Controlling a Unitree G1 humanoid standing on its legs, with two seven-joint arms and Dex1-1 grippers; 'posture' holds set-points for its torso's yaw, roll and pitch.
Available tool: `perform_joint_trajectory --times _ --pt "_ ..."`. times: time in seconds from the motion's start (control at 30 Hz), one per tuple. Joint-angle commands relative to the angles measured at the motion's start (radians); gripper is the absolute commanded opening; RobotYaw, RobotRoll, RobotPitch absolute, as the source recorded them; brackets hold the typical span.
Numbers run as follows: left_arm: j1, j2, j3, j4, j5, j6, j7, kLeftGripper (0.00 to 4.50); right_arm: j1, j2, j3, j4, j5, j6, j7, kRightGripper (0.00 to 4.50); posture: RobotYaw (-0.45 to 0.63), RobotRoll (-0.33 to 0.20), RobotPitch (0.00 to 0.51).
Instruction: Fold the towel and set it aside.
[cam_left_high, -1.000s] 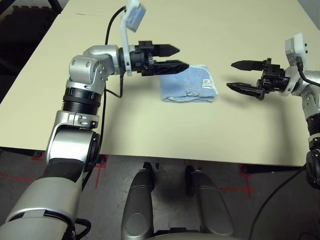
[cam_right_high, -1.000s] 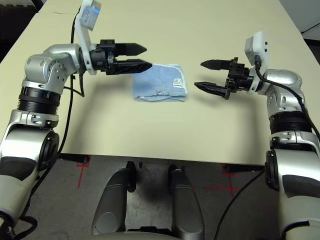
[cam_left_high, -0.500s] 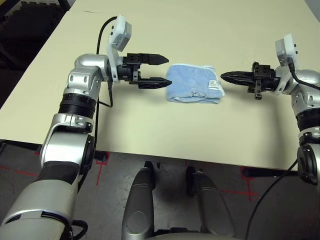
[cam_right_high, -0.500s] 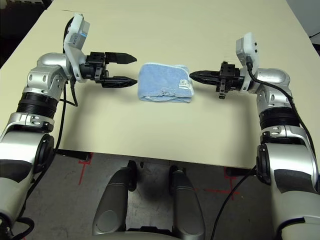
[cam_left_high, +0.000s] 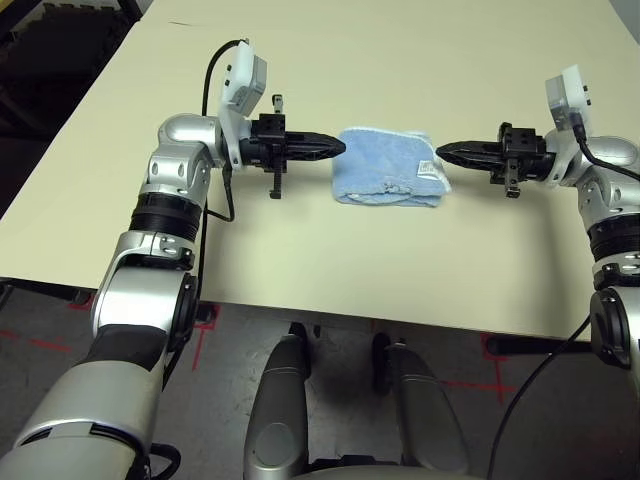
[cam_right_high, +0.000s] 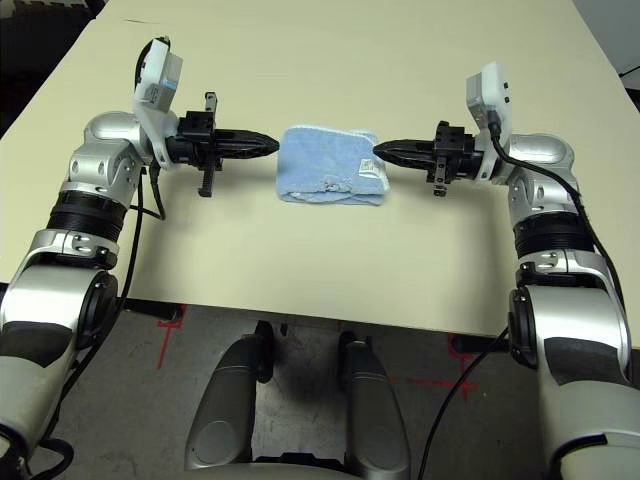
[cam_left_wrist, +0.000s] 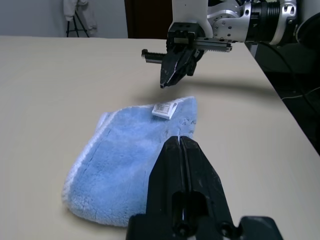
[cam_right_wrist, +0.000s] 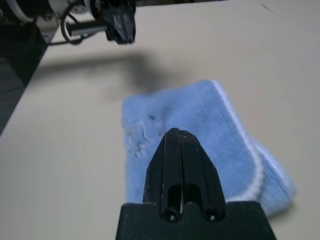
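Observation:
The light-blue towel (cam_left_high: 388, 166) lies folded into a small pad in the middle of the table, white tag (cam_left_high: 428, 170) at its right end. My left gripper (cam_left_high: 338, 146) is shut, its tip at the towel's left edge, holding nothing. From the other side my right gripper (cam_left_high: 442, 154) points at the towel's right end, also shut and empty, its tip beside the tag. In the left wrist view the shut fingers (cam_left_wrist: 183, 165) reach over the towel (cam_left_wrist: 125, 155) with the right gripper (cam_left_wrist: 164, 83) facing them. In the right wrist view the towel (cam_right_wrist: 200, 125) lies just past the shut fingers (cam_right_wrist: 180, 155).
The cream table (cam_left_high: 300, 250) spreads wide around the towel. Its front edge (cam_left_high: 330, 318) runs close to my body, and dark floor lies beyond the left edge.
Both grippers have gone from open to shut, right first, then left. The left gripper rolled and moved back left to the towel's edge. The right one moved in to the other end.

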Motion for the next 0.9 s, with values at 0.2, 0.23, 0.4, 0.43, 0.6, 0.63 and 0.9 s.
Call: perform_joint_trajectory --times 0.2,0.23,0.4,0.43,0.6,0.63,0.9 --pt "-0.029 -0.125 -0.023 0.089 0.059 -0.017 0.099 0.03 0.05 0.062 0.041 0.005 -0.036 -0.028 -0.039 0.0 0.09 0.0 0.255" --pt "-0.03 -0.132 -0.026 0.096 0.067 -0.023 0.105 0.03 0.055 0.064 0.045 0.011 -0.04 -0.034 -0.041 0.0 0.09 0.0 0.255" --pt "-0.014 -0.179 -0.07 0.16 0.141 -0.057 0.148 0.03 0.105 0.076 0.055 0.07 -0.072 -0.074 -0.078 0.0 0.08 0.0 0.259" --pt "-0.011 -0.182 -0.076 0.172 0.152 -0.063 0.15 0.03 0.111 0.077 0.056 0.08 -0.077 -0.079 -0.086 0.0 0.07 0.0 0.261" --pt "-0.002 -0.177 -0.118 0.241 0.23 -0.091 0.177 0.03 0.11 0.082 0.052 0.139 -0.103 -0.124 -0.129 0.0 0.07 0.0 0.264" --pt "-0.006 -0.177 -0.121 0.262 0.245 -0.095 0.199 0.03 0.108 0.083 0.052 0.146 -0.104 -0.129 -0.133 0.0 0.06 0.0 0.265" --pt "-0.041 -0.152 -0.117 0.354 0.299 -0.109 0.292 0.03 0.09 0.091 0.057 0.196 -0.121 -0.167 -0.154 0.0 0.06 0.0 0.266"
